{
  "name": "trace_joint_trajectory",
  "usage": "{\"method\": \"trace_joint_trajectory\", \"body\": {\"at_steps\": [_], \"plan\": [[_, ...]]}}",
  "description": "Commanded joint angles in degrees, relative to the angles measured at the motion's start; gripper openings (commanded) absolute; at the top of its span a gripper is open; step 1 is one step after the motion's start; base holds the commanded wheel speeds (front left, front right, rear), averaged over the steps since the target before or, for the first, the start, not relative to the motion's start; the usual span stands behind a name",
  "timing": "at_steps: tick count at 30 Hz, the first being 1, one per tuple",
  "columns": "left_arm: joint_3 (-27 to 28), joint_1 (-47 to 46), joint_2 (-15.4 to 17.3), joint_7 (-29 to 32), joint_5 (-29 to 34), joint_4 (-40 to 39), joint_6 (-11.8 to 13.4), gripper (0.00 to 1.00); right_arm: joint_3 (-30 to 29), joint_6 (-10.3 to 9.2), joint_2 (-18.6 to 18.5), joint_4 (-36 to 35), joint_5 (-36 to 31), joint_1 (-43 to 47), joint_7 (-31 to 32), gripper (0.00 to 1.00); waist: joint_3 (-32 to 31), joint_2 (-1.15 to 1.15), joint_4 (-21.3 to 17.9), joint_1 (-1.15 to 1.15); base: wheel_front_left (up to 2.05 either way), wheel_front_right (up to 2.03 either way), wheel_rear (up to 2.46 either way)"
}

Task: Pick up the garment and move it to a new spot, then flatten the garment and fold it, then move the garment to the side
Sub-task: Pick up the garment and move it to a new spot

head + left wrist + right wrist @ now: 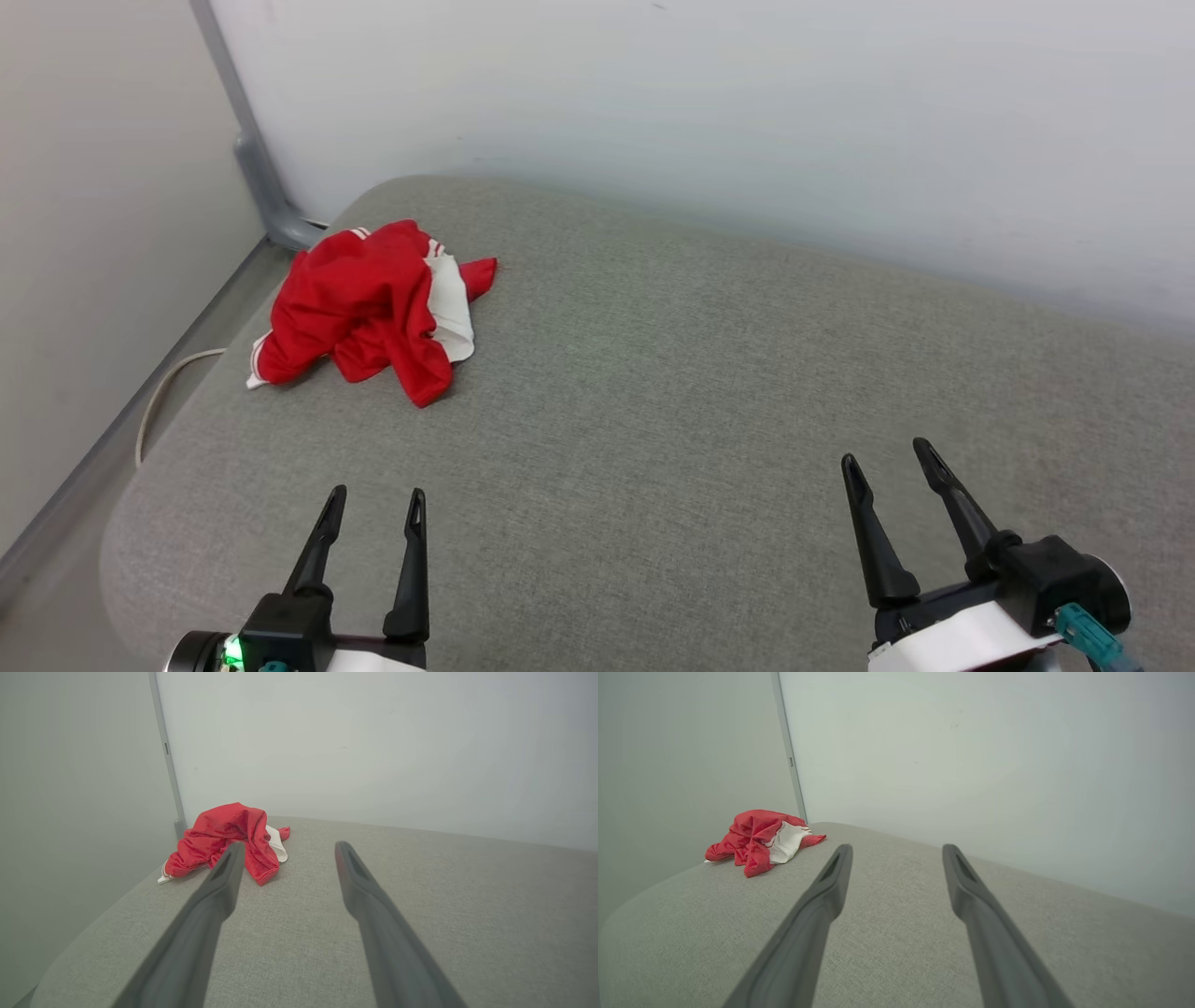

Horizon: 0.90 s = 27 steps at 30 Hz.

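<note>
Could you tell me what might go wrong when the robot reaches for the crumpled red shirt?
The crumpled red cloth garment with white sleeves lies near the grey fabric surface's left edge; a nudge could push it off. It is bunched, so the open left gripper may pinch several layers.

— Where's the shirt?
— In the far left corner of the grey cushion, close to its rounded edge, bunched up in a heap.
— What colour is it?
— Mostly red, thin and a bit shiny. A white sleeve shows on the right side of the heap. There's red-and-white striped trim at the top and again at the lower left edge.
— Is any of it lying flat?
— No, it's creased all over. One red flap trails toward the near side, and a small red tip pokes out to the right.
</note>
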Motion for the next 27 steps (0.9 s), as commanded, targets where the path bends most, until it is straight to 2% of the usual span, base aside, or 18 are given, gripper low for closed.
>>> {"method": "trace_joint_trajectory", "body": {"at_steps": [1,10,18,24,27], "plan": [[0.2,0.7,-0.1,-0.2,0.2,0.1,-0.2,1.0,0.2,-0.04,0.1,0.3,0.6,0.3,-0.1,1.0,-0.3,0.0,1.7,0.0,0.0,0.0,0.0],[0.5,1.2,-0.1,-0.2,0.7,0.1,-0.6,1.0,0.8,-0.04,0.1,0.7,1.1,0.5,-0.1,1.0,-0.5,0.0,4.9,0.0,0.0,0.0,0.0],[2.4,-0.8,0.0,-0.2,0.6,-0.8,-1.5,1.0,1.3,-0.04,0.1,0.7,0.1,-0.7,-0.1,1.0,1.5,0.0,4.1,0.0,0.0,0.0,0.0],[4.1,-6.4,2.4,-0.2,-0.6,0.4,-4.0,1.0,0.5,-0.04,0.1,-0.1,-2.6,-2.4,-0.1,1.0,6.2,0.0,1.8,0.0,0.0,0.0,0.0],[4.3,-11.9,5.6,-0.2,-1.8,3.9,-5.0,1.0,0.0,-0.04,0.1,-0.8,-4.2,-3.6,-0.1,1.0,9.7,0.0,0.2,0.0,0.0,0.0,0.0]]}}
